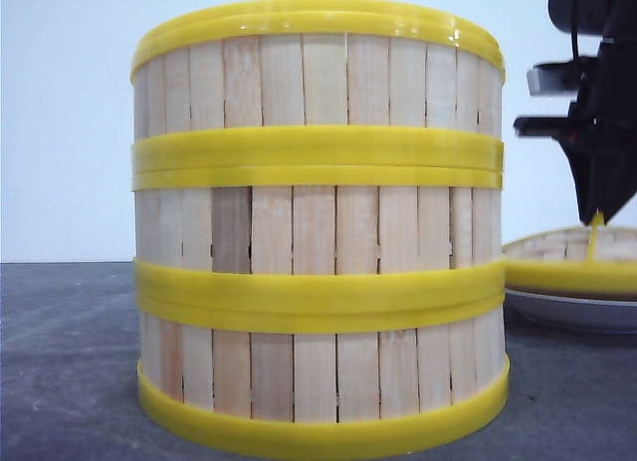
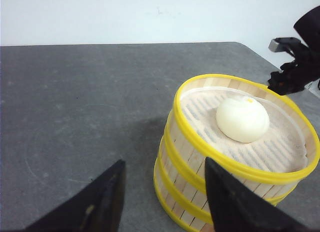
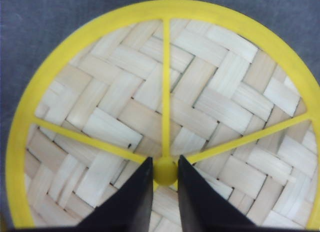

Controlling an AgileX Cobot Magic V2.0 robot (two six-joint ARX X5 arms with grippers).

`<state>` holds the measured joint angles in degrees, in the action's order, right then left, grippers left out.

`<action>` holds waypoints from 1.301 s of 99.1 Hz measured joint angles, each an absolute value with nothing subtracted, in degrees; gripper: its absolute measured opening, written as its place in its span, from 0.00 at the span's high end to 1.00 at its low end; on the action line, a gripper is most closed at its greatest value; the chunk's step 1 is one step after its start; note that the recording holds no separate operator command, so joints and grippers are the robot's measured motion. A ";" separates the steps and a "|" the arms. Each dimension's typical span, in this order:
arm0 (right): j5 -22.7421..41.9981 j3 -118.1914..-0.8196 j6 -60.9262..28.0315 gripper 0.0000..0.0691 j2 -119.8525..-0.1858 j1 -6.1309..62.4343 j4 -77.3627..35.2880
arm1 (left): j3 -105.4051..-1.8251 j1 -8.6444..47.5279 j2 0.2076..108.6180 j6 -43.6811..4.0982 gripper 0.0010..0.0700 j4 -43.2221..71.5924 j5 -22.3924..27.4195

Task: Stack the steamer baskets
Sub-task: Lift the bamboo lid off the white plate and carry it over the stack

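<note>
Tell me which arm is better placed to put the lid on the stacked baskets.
Right. The right gripper sits with its fingers either side of the lid's yellow knob. The left gripper is open and empty beside the three stacked steamer baskets.

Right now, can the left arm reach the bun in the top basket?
Probably yes. The top basket has no lid, so the bun lies uncovered, and the left tool is open beside the stack with nothing between them.

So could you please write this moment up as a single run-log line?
steamer baskets: three stacked, bun in top | left gripper: open, beside stack | right gripper: around lid knob
</note>
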<state>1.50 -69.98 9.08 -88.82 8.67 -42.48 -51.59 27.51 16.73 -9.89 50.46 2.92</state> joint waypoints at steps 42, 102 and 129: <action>-5.56 -93.34 4.78 0.92 -79.64 11.00 -61.32 | -51.59 27.51 16.73 -9.89 0.58 50.43 2.94; -8.58 -101.16 2.79 0.92 -83.22 41.23 -67.88 | -51.59 27.51 16.73 -9.91 0.58 50.41 2.94; -7.05 -101.14 2.79 0.92 -87.55 45.91 -67.94 | -51.59 27.51 16.73 -9.91 0.58 50.41 3.01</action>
<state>-7.05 -101.14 2.79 -87.55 45.91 -67.94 -51.59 27.51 16.73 -9.91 50.41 3.01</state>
